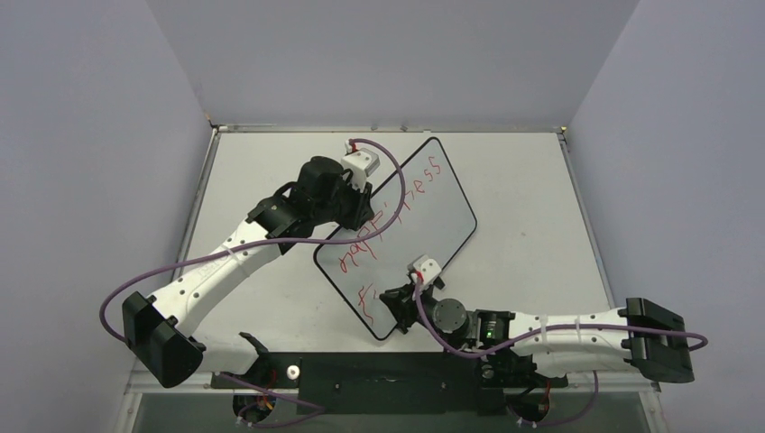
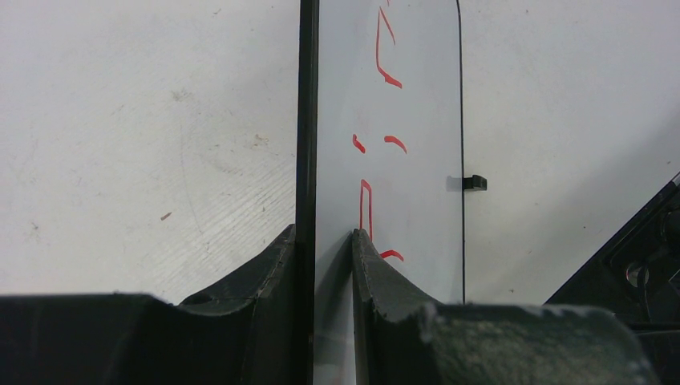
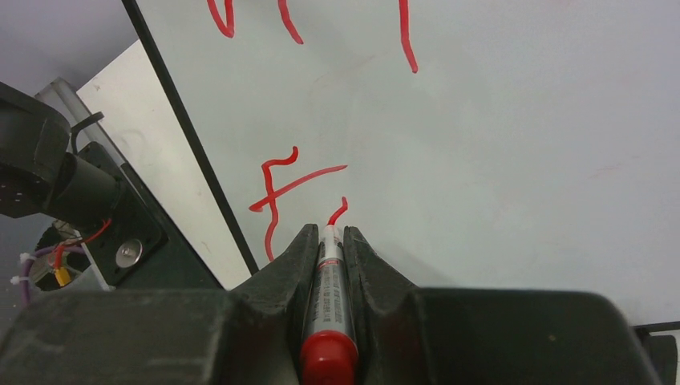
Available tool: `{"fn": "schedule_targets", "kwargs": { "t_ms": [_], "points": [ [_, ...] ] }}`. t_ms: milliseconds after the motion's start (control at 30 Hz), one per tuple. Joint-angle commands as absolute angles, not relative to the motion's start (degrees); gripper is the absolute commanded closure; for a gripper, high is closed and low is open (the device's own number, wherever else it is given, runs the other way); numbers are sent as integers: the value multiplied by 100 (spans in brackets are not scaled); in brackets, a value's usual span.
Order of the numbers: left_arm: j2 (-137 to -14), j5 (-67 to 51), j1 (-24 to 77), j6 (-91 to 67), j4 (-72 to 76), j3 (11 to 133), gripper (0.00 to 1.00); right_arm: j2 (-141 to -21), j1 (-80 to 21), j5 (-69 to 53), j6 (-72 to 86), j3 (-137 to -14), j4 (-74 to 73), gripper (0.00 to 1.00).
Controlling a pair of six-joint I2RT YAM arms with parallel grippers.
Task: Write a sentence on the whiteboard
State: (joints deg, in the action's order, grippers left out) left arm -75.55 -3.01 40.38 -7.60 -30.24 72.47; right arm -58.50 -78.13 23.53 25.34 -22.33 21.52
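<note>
Our right fingers [image 3: 290, 261] are clamped on a marker [image 3: 328, 289], one on each side of its barrel. The red butt end faces the wrist and the nib points out ahead. As far as we can tell, the nib meets the glossy face of the whiteboard [image 3: 513, 160] at the foot of a short red hook, just right of a finished "F" [image 3: 277, 188].

Our left fingers [image 2: 271, 269] are closed on the board's black rim along one long edge, with the rim between them, and we judge that they steady it. A small black clip [image 2: 475, 183] sits on the opposite long edge.

From above, the board is held slantwise above the bench [image 1: 532, 180], its long axis running from near left to far right. The sentence [image 1: 388, 212] follows that axis. Its first line, roughly "happiness", climbs toward the far right corner, and the second line has only begun at the near end, close to the right fingers.

The coming strokes turn on that direction. From the nib, the bare board for the rest of the second line stretches away toward the far right, parallel to the first line and on its right-hand side. The right arm is much the nearer to that strip, while the left arm holds the far-left edge, well apart from the nib.
</note>
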Motion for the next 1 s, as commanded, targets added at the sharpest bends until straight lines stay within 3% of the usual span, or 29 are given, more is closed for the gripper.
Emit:
{"fn": "schedule_targets", "kwargs": {
  "t_ms": [0, 733, 967],
  "points": [
    [-7392, 244, 4020, -335, -2836, 7260, 100, -5963, -7854, 2212, 2824, -2014, 1798, 100],
    [-7385, 227, 4000, -343, -2854, 7268, 100, -5033, -8223, 2403, 2480, -2930, 464, 100],
    [-7372, 194, 3979, -343, -2851, 7269, 100, -5472, -8068, 2815, 1970, -3584, 661, 100]
  ]
}}
